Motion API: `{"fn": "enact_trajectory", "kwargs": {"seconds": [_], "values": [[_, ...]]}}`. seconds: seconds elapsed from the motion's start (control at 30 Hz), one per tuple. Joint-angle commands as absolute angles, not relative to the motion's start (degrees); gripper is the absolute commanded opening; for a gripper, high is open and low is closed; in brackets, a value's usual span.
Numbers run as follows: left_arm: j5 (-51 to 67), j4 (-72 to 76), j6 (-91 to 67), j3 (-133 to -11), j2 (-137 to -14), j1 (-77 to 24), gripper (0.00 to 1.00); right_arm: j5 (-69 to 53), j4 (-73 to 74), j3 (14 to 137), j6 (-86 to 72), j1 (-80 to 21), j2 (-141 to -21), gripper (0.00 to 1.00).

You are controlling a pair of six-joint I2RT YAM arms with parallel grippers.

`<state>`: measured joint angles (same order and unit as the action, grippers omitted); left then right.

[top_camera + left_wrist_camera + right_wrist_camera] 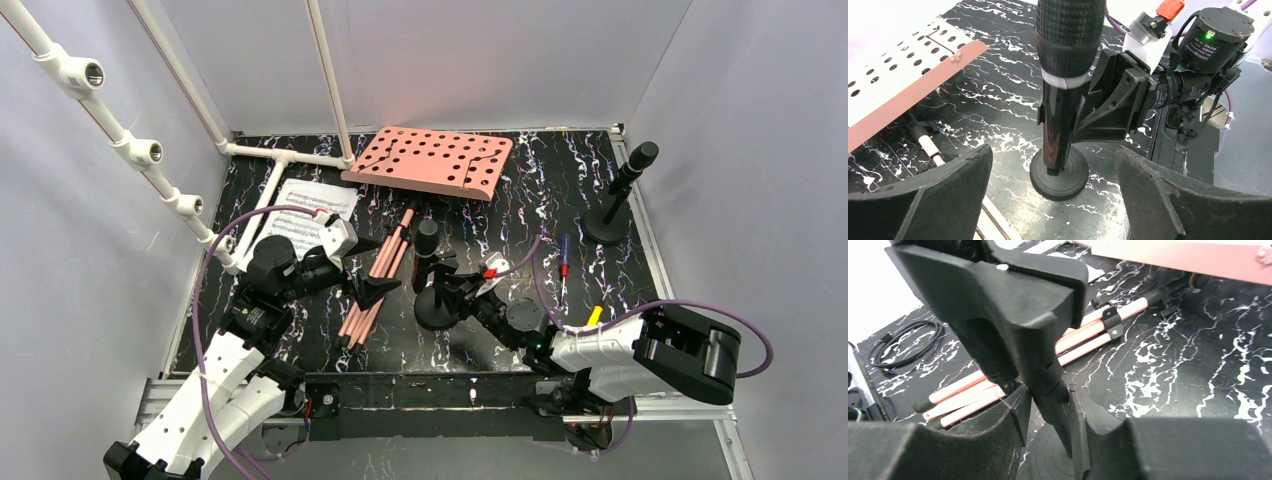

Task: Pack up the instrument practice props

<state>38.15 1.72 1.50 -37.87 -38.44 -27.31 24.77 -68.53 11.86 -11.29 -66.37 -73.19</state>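
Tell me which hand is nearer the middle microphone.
Right. The right hand is opening around the microphone, low on its stem; the left hand is open just to its left, not touching.

Black marbled tabletop: pink perforated music desk at back; sheet music left; folded tripod legs; centre microphone; right microphone; screwdriver between them.

In the left wrist view the near mic had its head cut off by the top edge. Both left fingers ran off the bottom, and the desk was cut at the left and washed out white. In the right wrist view the right fingers hid most of the mic's base. From above, the left arm covered a corner of the sheets, and a blue-and-red screwdriver looked small.
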Motion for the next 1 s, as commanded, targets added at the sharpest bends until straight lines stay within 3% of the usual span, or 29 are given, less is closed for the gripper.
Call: {"fn": "enact_trajectory", "kwargs": {"seconds": [0.0, 0.27, 0.47, 0.7, 0.97], "values": [[39.21, 2.82, 2.18, -37.35, -38.53, -27.68, 0.89, 27.88, -61.49, 16.86, -17.53, -67.59, -70.85, 0.44], [38.32, 2.56, 2.33, -37.35, -37.65, -27.69, 0.89, 28.57, -41.30, 17.92, -14.60, -67.59, -58.60, 0.77], [38.74, 2.57, 2.17, -37.44, -37.22, -27.77, 0.89, 20.48, -19.87, 22.05, 4.07, -67.59, -43.50, 0.96], [38.85, 2.51, 1.87, -37.51, -36.90, -27.86, 0.89, 19.67, -7.17, 30.25, 19.82, -67.59, -34.61, 0.99], [38.85, 2.45, 1.79, -37.57, -36.79, -28.02, 0.89, 18.34, 6.73, 44.13, 28.75, -67.01, -45.54, 0.99]]}}
